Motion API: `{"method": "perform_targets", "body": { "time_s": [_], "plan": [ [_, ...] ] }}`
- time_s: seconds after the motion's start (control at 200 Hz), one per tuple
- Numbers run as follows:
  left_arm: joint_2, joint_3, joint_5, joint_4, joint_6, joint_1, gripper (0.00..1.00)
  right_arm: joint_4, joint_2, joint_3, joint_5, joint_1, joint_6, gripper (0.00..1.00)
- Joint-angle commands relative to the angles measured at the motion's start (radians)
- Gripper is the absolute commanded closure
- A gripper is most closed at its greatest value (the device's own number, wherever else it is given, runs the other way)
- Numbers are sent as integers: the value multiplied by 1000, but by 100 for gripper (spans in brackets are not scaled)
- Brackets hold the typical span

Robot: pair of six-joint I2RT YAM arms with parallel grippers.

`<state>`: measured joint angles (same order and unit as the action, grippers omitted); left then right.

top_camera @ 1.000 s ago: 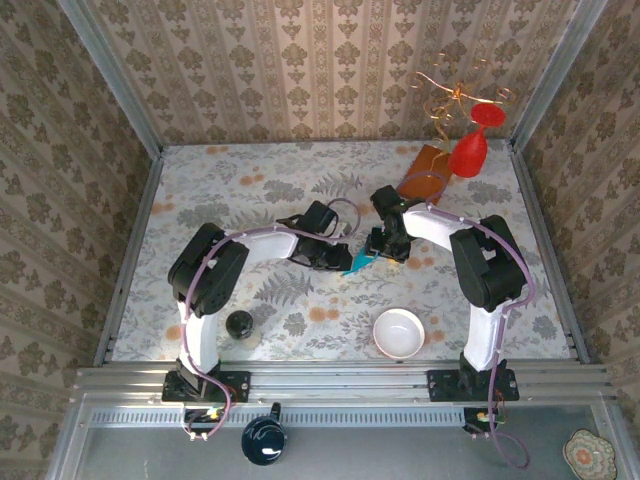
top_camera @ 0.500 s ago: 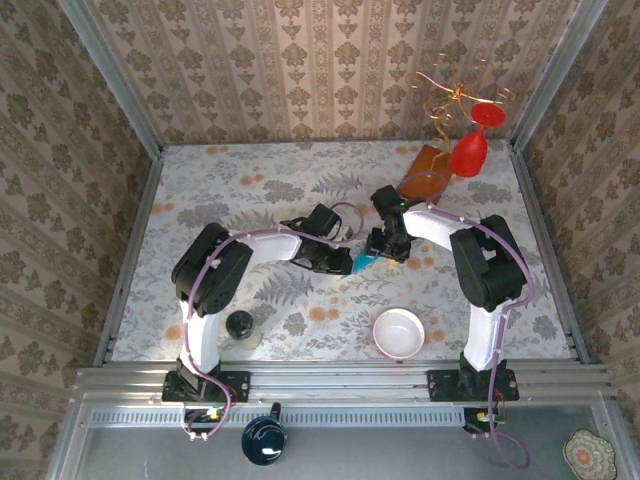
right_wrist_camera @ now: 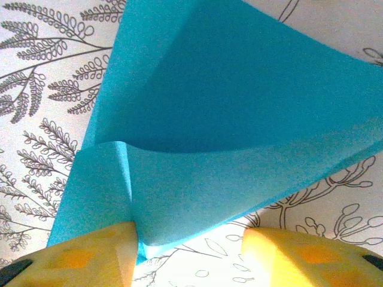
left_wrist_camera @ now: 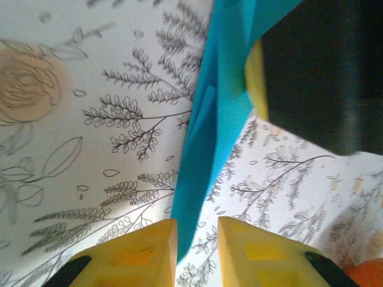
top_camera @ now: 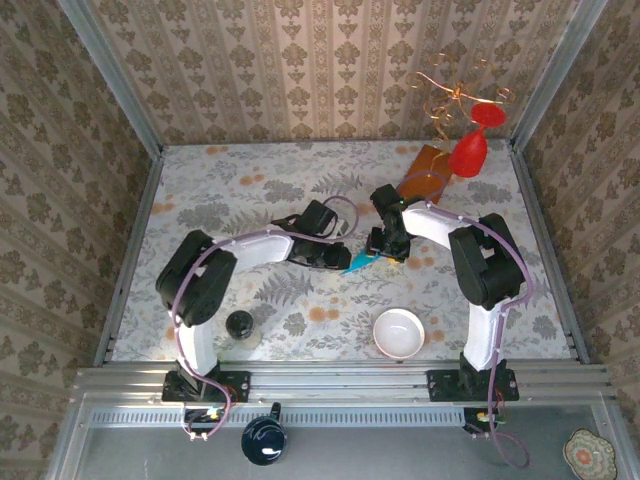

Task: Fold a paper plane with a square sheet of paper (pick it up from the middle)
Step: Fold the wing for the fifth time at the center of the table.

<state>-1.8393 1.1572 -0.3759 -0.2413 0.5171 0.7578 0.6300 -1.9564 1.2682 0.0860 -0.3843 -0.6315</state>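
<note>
Folded paper [top_camera: 360, 262] stands on edge at table [top_camera: 250, 190] centre between both grippers. Left gripper [left_wrist_camera: 197, 248] is narrowly parted, paper tip loose in the gap. Right gripper [right_wrist_camera: 190, 242] is half wide, paper touching one finger [right_wrist_camera: 90, 254].

White bowl [top_camera: 398, 333] and, leftward, what looks like a small dark jar [top_camera: 239, 324] by the table's [top_camera: 200, 190] near edge; red ornament [top_camera: 470, 148] and orange-brown board [top_camera: 424, 172] at its far right corner.
</note>
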Motion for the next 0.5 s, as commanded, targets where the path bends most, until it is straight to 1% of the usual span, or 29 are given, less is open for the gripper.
{"method": "perform_targets", "body": {
  "time_s": [0.0,0.08,0.165,0.27,0.495],
  "plan": [
    [73,-31,32,32,40,-9,74,-119,-139,-56,-22,11,4,44],
    [82,-41,-17,87,56,-8,78,-120,-133,-57,-19,11,4,44],
    [57,-31,-74,132,77,2,85,-123,-129,-61,-14,14,4,44],
    [6,4,-102,134,80,14,92,-126,-128,-63,-8,15,3,44],
    [-88,58,-144,111,80,21,95,-130,-124,-69,0,18,4,44]
  ]
}}
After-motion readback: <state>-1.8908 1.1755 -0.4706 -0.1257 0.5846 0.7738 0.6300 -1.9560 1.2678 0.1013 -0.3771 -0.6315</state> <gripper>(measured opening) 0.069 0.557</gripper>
